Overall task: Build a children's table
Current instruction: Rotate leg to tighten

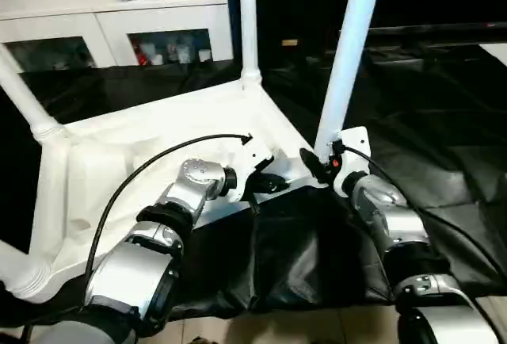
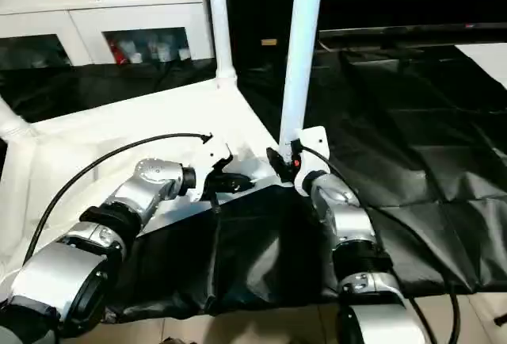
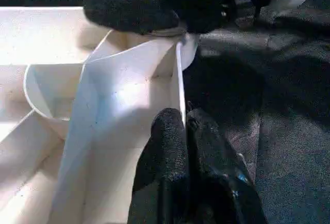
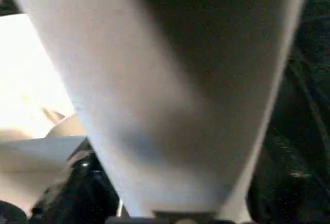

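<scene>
My left gripper (image 3: 178, 131) pinches the near rim of the upturned tabletop (image 1: 135, 154) on the black sheet (image 1: 444, 146). My right gripper (image 1: 317, 166) clamps the leg (image 1: 348, 51) standing at the near corner socket (three other legs already stand upright).

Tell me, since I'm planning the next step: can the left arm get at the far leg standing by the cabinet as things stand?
Probably not without leaning in. The left gripper sits at the tabletop's near edge, and the far leg rises from the opposite corner, across the tabletop. Nothing blocks the way; it just looks like a long stretch.
</scene>
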{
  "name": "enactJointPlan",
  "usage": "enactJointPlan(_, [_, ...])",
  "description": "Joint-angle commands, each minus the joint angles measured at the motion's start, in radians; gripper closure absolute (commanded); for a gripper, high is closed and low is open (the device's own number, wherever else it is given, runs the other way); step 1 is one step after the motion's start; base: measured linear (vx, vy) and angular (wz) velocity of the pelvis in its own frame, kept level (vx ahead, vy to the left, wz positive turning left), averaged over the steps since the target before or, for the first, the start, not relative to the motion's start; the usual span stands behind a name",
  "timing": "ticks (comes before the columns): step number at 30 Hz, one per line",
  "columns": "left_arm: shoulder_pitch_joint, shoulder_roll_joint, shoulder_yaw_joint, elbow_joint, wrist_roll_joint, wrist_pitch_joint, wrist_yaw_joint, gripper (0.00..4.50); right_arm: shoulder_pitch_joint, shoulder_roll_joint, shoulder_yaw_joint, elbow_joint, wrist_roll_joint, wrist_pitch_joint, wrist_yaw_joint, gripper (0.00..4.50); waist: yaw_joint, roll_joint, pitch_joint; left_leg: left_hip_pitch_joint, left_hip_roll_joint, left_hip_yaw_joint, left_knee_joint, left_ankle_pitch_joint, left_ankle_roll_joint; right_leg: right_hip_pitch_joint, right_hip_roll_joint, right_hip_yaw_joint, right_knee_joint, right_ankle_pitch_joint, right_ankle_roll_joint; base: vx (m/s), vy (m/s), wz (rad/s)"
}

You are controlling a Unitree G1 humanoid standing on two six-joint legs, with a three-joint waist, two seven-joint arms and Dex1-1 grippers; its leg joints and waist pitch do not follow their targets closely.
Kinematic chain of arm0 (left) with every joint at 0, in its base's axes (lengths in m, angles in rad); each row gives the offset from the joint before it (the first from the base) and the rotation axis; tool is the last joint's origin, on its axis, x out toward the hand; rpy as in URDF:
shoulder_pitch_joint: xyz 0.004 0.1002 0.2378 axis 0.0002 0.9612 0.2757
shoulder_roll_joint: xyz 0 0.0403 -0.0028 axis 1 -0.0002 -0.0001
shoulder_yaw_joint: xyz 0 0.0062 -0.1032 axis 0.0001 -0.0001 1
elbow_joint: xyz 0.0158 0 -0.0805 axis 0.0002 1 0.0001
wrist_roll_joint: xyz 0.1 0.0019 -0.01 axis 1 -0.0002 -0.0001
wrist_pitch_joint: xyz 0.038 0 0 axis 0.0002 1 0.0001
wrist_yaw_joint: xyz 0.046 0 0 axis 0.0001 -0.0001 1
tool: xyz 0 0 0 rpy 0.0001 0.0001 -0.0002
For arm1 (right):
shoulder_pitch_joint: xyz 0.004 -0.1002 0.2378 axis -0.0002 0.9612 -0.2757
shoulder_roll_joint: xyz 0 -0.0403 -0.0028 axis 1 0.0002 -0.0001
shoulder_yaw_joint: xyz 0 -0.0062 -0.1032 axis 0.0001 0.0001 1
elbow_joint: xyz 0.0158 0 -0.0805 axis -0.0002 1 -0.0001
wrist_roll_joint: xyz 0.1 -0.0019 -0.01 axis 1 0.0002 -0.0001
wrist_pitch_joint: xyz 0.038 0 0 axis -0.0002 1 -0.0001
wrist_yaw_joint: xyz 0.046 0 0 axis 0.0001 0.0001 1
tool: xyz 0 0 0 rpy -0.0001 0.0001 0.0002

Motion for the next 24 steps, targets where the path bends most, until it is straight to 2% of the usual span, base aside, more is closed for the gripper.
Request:
enactJointPlan(1, [-0.022,-0.049,-0.040,-0.040,-0.006,-0.064,-0.114,4.50,0.016,0.013,0.072,-0.029,0.028,0.033,0.140,0.93,0.003,-0.010,-0.065,0.016,0.022,-0.016,-0.069,-0.331,0.062,0.043,-0.037,0.032,-0.082,-0.330,-0.202,0.000,0.000,0.00])
enactJointPlan(2, [-0.021,-0.048,-0.040,-0.040,-0.007,-0.064,-0.117,4.50,0.019,0.009,0.075,-0.033,0.029,0.034,0.150,0.81,0.008,-0.009,-0.068,0.014,0.022,-0.014,-0.065,-0.304,0.074,0.047,-0.037,0.033,-0.076,-0.276,-0.218,0.000,0.000,0.00])
enactJointPlan(3, [-0.014,-0.032,-0.044,-0.046,-0.011,-0.070,-0.151,4.50,0.047,-0.036,0.105,-0.076,0.042,0.052,0.251,0.77,0.013,-0.009,-0.071,0.012,0.023,-0.013,-0.061,-0.276,0.090,0.050,-0.037,0.032,-0.069,-0.222,-0.233,0.000,0.000,0.00])
enactJointPlan(4, [-0.010,-0.022,-0.047,-0.049,-0.014,-0.077,-0.178,4.50,0.070,-0.067,0.127,-0.107,0.050,0.055,0.321,0.73,0.019,-0.010,-0.073,0.012,0.026,-0.010,-0.057,-0.250,0.108,0.049,-0.037,0.034,-0.064,-0.169,-0.246,0.000,0.000,0.00])
enactJointPlan(5, [-0.010,-0.022,-0.047,-0.049,-0.014,-0.077,-0.178,4.50,0.070,-0.067,0.127,-0.107,0.050,0.055,0.321,0.73,0.021,-0.011,-0.074,0.008,0.025,-0.012,-0.055,-0.230,0.116,0.052,-0.038,0.033,-0.058,-0.143,-0.254,0.000,0.000,0.00])
enactJointPlan(6, [-0.006,-0.013,-0.049,-0.053,-0.018,-0.079,-0.204,4.50,0.089,-0.093,0.143,-0.134,0.059,0.068,0.382,0.40,0.024,-0.010,-0.075,0.005,0.025,-0.011,-0.054,-0.206,0.128,0.054,-0.039,0.033,-0.055,-0.115,-0.261,0.000,0.000,0.00])
enactJointPlan(7, [-0.002,-0.002,-0.051,-0.055,-0.022,-0.083,-0.236,4.50,0.110,-0.125,0.162,-0.164,0.068,0.090,0.454,0.40,0.031,-0.008,-0.076,0.009,0.026,-0.010,-0.051,-0.201,0.139,0.053,-0.040,0.033,-0.054,-0.103,-0.268,0.000,0.000,0.00])
enactJointPlan(9, [0.001,0.008,-0.051,-0.057,-0.028,-0.084,-0.273,4.50,0.125,-0.154,0.186,-0.188,0.066,0.101,0.514,0.29,0.033,-0.010,-0.076,0.006,0.025,-0.010,-0.050,-0.195,0.146,0.055,-0.039,0.033,-0.051,-0.094,-0.274,0.000,0.000,0.00])
enactJointPlan(10, [0.005,0.021,-0.053,-0.063,-0.032,-0.089,-0.317,4.50,0.141,-0.189,0.220,-0.210,0.051,0.105,0.583,0.29,0.037,-0.008,-0.074,0.007,0.027,-0.010,-0.052,-0.211,0.140,0.053,-0.041,0.033,-0.054,-0.115,-0.272,0.000,0.000,0.00])
enactJointPlan(15, [0.014,0.044,-0.064,-0.070,-0.031,-0.094,-0.395,4.50,0.162,-0.237,0.277,-0.256,0.065,0.141,0.717,0.29,0.045,-0.010,-0.065,0.013,0.030,-0.011,-0.060,-0.277,0.104,0.050,-0.042,0.036,-0.068,-0.244,-0.249,0.000,0.000,0.00])
enactJointPlan(16, [0.017,0.052,-0.071,-0.069,-0.024,-0.099,-0.413,4.50,0.166,-0.249,0.293,-0.272,0.071,0.155,0.750,0.45,0.046,-0.009,-0.065,0.015,0.029,-0.011,-0.061,-0.288,0.096,0.050,-0.042,0.037,-0.069,-0.265,-0.242,0.000,0.000,0.00])
enactJointPlan(20, [0.019,0.060,-0.073,-0.067,-0.021,-0.105,-0.423,4.50,0.166,-0.251,0.305,-0.288,0.079,0.178,0.779,0.45,0.048,-0.011,-0.065,0.016,0.029,-0.012,-0.063,-0.298,0.081,0.048,-0.043,0.037,-0.072,-0.293,-0.236,0.000,0.000,0.00])
enactJointPlan(22, [0.019,0.060,-0.071,-0.066,-0.020,-0.103,-0.426,4.50,0.166,-0.249,0.307,-0.291,0.083,0.191,0.795,0.77,0.049,-0.013,-0.065,0.015,0.030,-0.012,-0.063,-0.292,0.079,0.047,-0.044,0.037,-0.072,-0.302,-0.231,0.000,0.000,0.00])
enactJointPlan(24, [0.020,0.060,-0.071,-0.066,-0.020,-0.103,-0.428,4.50,0.167,-0.249,0.308,-0.293,0.084,0.194,0.801,0.81,0.050,-0.012,-0.065,0.015,0.030,-0.013,-0.063,-0.287,0.077,0.046,-0.044,0.037,-0.073,-0.308,-0.227,0.000,0.000,0.00])
